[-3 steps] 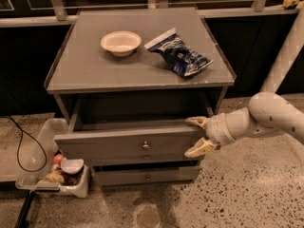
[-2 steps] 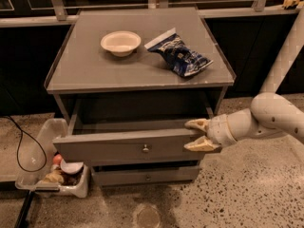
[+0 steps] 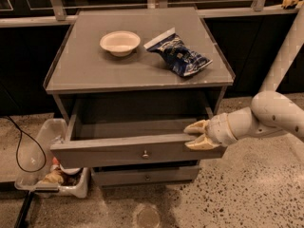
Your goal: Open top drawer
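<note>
Since a second ago, the top drawer (image 3: 109,156) has slid further out of the cabinet and the gripper (image 3: 188,137) has travelled forward with it.

At far left, one black cable (image 3: 18,148) loops over the speckled floor (image 3: 247,198). Beside it stands one clear plastic bin (image 3: 42,141) holding small items too jumbled to name; it touches the cabinet's lower left corner.

The grey counter (image 3: 95,72) carries two things: one white bowl (image 3: 120,42), upright and left of centre, and one crumpled blue snack bag (image 3: 179,56) just to its right, not touching it.

Below the counter, two drawer fronts are in view. The top drawer is pulled well out, so its grey tray shows, and one small round silver knob (image 3: 145,153) sits at the middle of its front. Under it, one slimmer drawer front (image 3: 118,176) with its own knob (image 3: 147,177) sits pushed in.

At the right end of the top drawer's front, the gripper reaches in from the right on one white arm (image 3: 270,115). Its jaws stand apart, one cream finger above the front's top edge and one against its outer face.
</note>
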{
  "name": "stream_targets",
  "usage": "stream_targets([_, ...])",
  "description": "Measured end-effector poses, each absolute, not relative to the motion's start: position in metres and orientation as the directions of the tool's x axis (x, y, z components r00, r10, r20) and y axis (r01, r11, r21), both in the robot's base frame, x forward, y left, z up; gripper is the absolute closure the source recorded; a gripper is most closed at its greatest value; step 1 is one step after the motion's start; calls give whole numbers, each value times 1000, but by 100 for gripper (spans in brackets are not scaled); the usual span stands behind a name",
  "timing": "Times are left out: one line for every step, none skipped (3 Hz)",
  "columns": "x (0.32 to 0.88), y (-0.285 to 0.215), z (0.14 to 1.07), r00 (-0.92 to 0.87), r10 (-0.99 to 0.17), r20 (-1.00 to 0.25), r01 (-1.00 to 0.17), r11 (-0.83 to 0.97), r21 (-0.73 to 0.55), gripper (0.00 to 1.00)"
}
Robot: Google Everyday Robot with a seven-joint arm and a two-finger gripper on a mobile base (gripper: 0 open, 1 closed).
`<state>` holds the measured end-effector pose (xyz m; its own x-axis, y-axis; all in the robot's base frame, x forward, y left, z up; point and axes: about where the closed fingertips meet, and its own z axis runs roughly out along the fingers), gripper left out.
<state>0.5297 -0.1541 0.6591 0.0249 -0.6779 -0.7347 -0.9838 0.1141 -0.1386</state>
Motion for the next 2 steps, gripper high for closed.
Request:
stream_targets([510,-159,653,23,-661,-750,-983,121,-136,100])
stream_targets([511,-158,656,23,-661,-750,-983,121,-136,81])
